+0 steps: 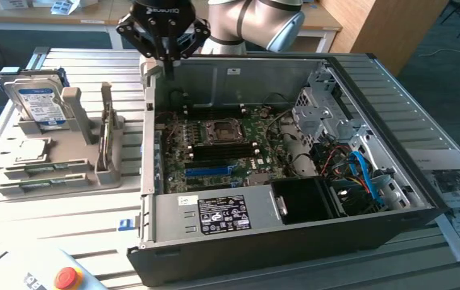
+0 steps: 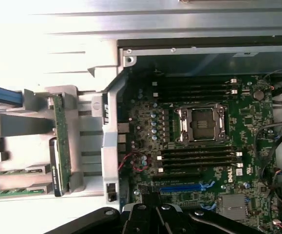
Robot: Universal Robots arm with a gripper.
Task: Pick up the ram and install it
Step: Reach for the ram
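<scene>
Pincer: fingers pressed together, hanging from the arm over the computer case's wall, at 11 o'clock from the motherboard in the exterior view.
Ram: a long green stick standing on its long edge in the grey holder, outside the case and apart from the pincer.
Grey holder: sits on the table just beside the case, at 9 o'clock from it in the exterior view.
Hard drive: upright in the holder's far end, blue-white label facing the camera, at 12 o'clock from the ram's slots.
Both ram sticks: standing on their long edges in the holder's near slots.
Computer case: lying on its side, open upward.
Motherboard: green, flat in the case, with the CPU socket between two banks of black memory slots.
Blue slot: at 6 o'clock from the socket.
Power supply: along the case's near edge.
Red button: at 8 o'clock from the case.
Printed sheets: on the table at 3 o'clock from the case.
</scene>
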